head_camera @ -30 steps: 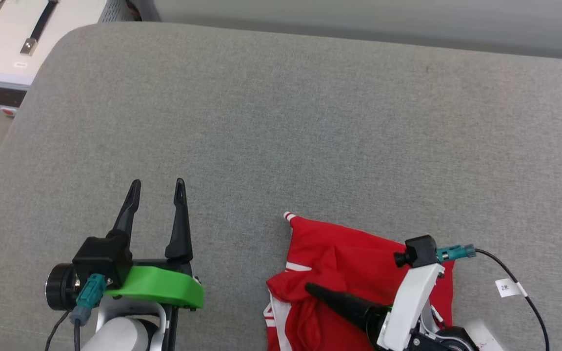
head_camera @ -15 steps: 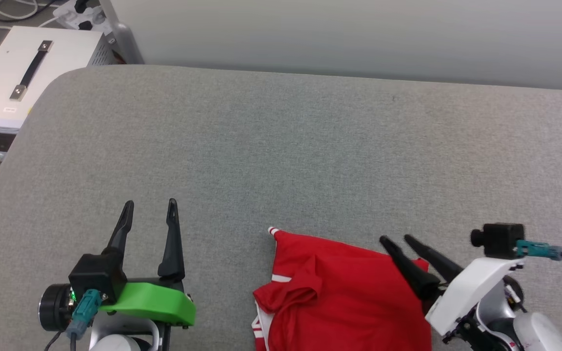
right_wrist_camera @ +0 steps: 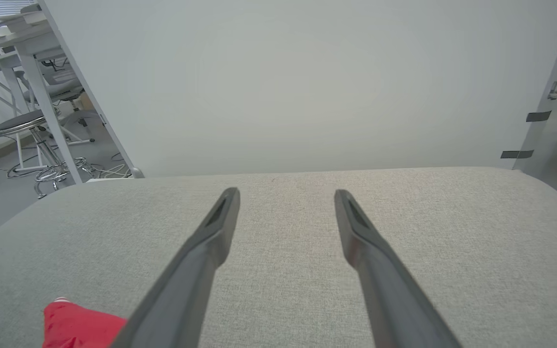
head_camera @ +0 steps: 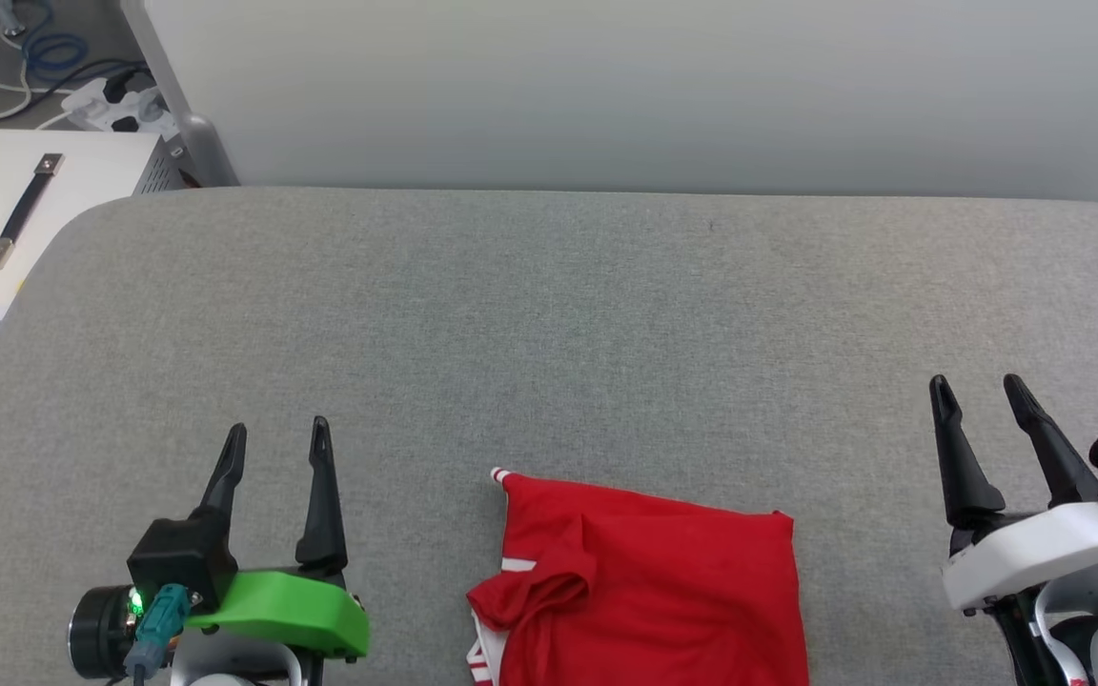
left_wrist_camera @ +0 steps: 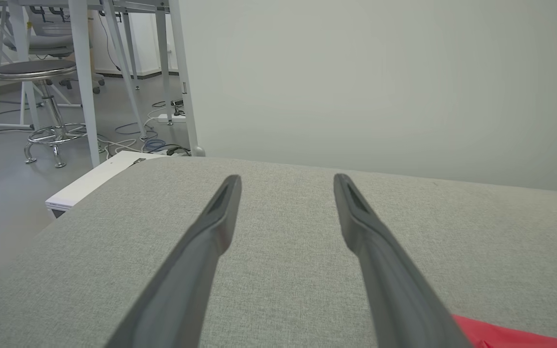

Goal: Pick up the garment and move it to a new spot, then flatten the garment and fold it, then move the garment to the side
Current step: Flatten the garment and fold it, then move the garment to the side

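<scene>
Grey cushion (head_camera: 549, 314) lies before us, with the folded shirt (head_camera: 644, 591) at its near edge. Our left gripper (head_camera: 274, 443) and right gripper (head_camera: 976, 395) flank it, both wide and empty.

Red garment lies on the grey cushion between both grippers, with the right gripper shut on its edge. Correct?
Not quite: in the head view the right gripper is open and apart from the garment. The rest holds.

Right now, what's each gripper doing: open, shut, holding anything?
Left gripper: open, holding nothing.
Right gripper: open, holding nothing, apart from the garment.
</scene>
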Motion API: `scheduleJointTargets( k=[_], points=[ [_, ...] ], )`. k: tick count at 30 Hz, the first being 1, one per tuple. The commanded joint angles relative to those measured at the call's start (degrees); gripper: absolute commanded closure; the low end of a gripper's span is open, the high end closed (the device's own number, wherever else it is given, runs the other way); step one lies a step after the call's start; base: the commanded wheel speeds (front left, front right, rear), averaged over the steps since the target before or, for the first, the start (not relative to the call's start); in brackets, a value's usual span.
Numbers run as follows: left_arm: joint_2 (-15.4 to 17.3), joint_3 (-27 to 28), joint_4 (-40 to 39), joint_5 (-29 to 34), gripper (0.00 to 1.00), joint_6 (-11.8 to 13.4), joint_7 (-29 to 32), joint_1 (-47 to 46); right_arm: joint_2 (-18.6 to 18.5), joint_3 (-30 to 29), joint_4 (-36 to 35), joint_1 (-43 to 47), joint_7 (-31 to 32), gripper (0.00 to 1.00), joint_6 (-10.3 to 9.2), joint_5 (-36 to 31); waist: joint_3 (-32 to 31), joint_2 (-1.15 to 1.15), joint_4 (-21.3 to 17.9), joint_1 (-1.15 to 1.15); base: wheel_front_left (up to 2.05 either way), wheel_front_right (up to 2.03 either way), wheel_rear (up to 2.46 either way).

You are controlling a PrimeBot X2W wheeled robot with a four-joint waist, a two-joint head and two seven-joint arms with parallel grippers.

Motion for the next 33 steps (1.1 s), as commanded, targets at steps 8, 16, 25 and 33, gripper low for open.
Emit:
scheduleJointTargets(
  k=[8,16,25,33],
  points=[
    [-1.7,0.7,2.7,0.8,0.0,-2.1,-0.4,3.2,1.4,-0.1,-0.9,4.5,-0.9,0.0,-0.03,-3.6,-3.7,0.0,-1.6,0.0,0.0,0.0,0.0],
    [-3.5,2.3,4.8,2.1,0.0,-4.4,-0.4,5.1,0.7,1.1,-2.8,7.8,0.3,0.0,-0.03,-4.8,-5.3,0.0,-2.4,0.0,0.0,0.0,0.0],
    [-5.0,4.3,6.8,3.0,0.0,-6.5,-0.4,5.9,0.8,1.9,-4.2,8.3,1.3,0.0,-0.03,-5.2,-5.2,0.0,-2.7,0.0,0.0,0.0,0.0],
    [-6.1,5.1,7.4,4.3,0.0,-8.0,-0.4,4.2,1.1,0.0,-4.8,7.5,2.4,0.0,-0.03,-4.3,-3.9,0.0,-1.4,0.0,0.0,0.0,0.0]
  ],
)
